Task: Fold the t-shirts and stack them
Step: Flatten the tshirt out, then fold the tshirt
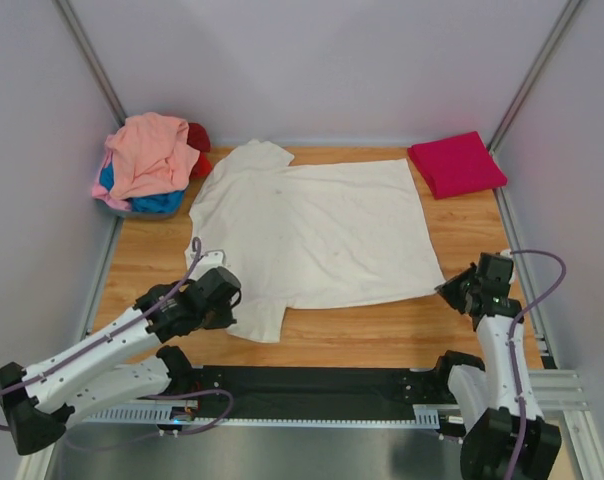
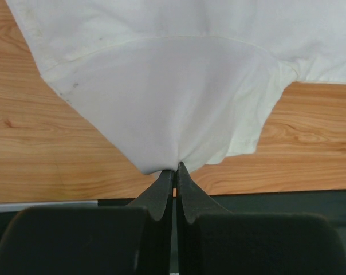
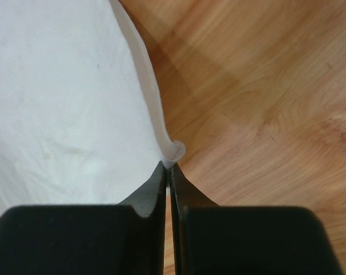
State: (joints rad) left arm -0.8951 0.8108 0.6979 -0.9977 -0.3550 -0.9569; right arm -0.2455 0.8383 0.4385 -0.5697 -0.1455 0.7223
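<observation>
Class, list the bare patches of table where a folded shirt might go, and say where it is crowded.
Bare wood: the near strip between the cream-white shirt and the black rail; the right side between the magenta shirt and the right pincer; the left side, nearer than the shirt pile. Crowded: the far-left corner.

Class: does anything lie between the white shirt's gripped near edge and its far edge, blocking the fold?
Nothing visible does. The cream-white shirt is bare on top; the left gripper and right gripper pinch its near edge.
</observation>
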